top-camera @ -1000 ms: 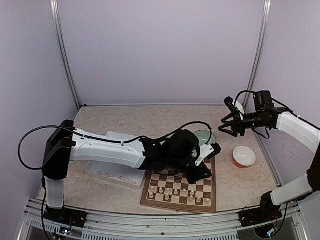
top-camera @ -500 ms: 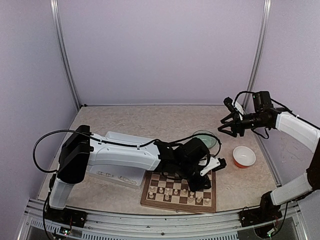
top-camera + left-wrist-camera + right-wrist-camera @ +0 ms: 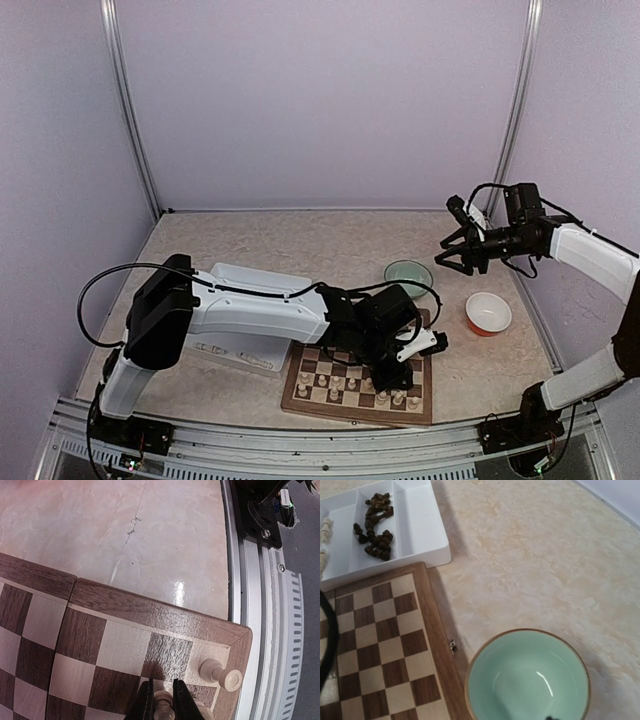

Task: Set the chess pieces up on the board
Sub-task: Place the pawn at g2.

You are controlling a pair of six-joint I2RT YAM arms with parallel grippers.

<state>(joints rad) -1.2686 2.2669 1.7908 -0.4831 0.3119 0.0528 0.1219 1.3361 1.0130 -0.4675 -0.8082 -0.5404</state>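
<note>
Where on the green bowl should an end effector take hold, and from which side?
Its rim, from straight above, one finger inside, one outside: the green bowl stands upright and empty, probably too wide to span. Take the side away from the board.

The mint-green bowl [image 3: 408, 272] sits out on the beige marbled table [image 3: 300, 235], a thin tan line round its rim and its glossy inside catching the light. To its right and a touch nearer the front, apart from it, there's a smaller bowl [image 3: 488, 325], orange outside and white inside. Away to the green bowl's left lies the white divided tray [image 3: 225, 350], rectangular, with partitions running along its length. Nearer than the green bowl, a ribbed aluminium rail [image 3: 300, 455] runs along the table's front edge. Behind the green bowl rise lavender walls [image 3: 320, 100], with a slim metal post [image 3: 130, 110] up the left corner.
</note>
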